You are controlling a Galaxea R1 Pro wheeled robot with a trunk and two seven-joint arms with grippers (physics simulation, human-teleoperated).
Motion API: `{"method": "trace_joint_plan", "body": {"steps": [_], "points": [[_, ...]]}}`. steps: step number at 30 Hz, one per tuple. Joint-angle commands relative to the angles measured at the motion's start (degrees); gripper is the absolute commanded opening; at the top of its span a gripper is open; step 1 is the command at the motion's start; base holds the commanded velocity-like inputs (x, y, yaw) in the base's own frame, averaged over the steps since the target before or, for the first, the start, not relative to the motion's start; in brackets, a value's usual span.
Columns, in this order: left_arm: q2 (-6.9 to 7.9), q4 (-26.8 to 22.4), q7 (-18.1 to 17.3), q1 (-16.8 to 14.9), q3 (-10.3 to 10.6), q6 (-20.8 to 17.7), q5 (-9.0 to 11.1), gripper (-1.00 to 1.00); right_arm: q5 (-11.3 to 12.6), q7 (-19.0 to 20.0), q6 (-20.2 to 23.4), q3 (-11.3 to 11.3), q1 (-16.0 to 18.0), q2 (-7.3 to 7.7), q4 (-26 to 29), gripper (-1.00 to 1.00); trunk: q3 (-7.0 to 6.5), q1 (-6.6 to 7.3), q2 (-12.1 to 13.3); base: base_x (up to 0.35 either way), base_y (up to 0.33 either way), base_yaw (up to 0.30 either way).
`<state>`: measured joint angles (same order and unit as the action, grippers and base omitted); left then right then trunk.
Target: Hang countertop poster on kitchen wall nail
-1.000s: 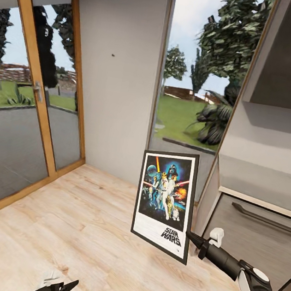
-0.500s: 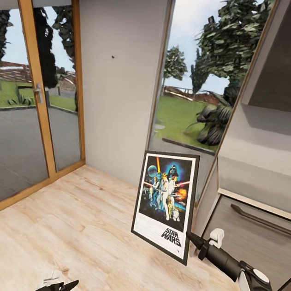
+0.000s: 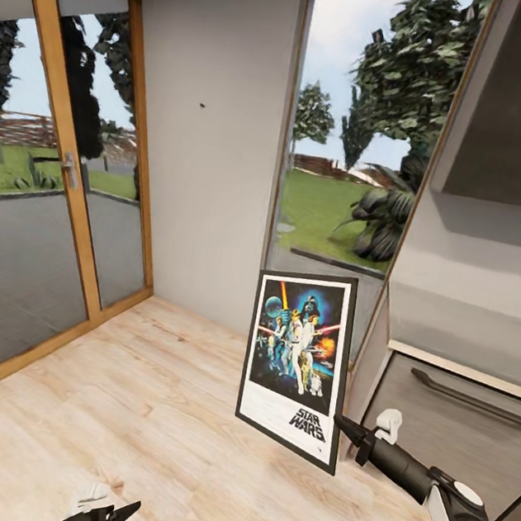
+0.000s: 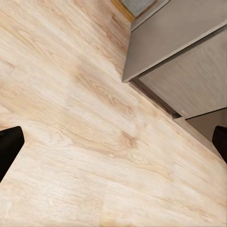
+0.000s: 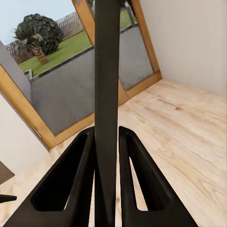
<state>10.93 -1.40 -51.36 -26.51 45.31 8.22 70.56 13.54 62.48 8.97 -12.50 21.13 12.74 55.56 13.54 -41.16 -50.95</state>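
The black-framed, white-bordered Star Wars poster hangs upright in the air above the pale wood-plank floor, pinched by its lower right edge in the right gripper; the right wrist view shows both black fingers pressed against the frame. Open floor spreads to its left. Grey cabinet fronts stand just beside it on the right. A small dark wall nail sits high on the grey wall. The left gripper hangs low, fingers spread apart.

Pale wood floor. Grey wall bearing one small nail. Wood-framed glass door. Grey cabinet drawer.
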Motion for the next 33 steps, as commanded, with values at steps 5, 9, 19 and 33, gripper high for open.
{"method": "trace_joint_plan", "body": {"steps": [5,9,19,33], "points": [[0.04,-0.01,-0.05,-0.03,0.49,0.39,0.28,1.0,0.58,-2.94,0.74,0.03,0.05,-0.09,-0.01,-1.0,-0.82,1.1,1.96,0.0,0.0,0.0],[0.03,-0.01,-0.05,-0.03,0.49,0.39,0.28,1.0,0.62,-3.53,0.51,0.13,0.05,-0.12,0.0,-1.0,-1.54,1.98,3.57,0.0,0.0,0.0],[0.04,-0.01,-0.05,-0.03,0.49,0.39,0.28,1.0,0.72,-3.21,-2.08,0.27,0.05,-0.09,0.24,-1.0,-3.34,4.17,7.58,0.0,0.0,0.0],[2.69,-0.01,-0.06,-0.03,0.41,0.17,0.28,1.0,0.7,-3.24,-2.3,0.11,0.04,0.09,0.25,-1.0,-5.17,7.25,13.19,0.0,0.0,0.0]]}}
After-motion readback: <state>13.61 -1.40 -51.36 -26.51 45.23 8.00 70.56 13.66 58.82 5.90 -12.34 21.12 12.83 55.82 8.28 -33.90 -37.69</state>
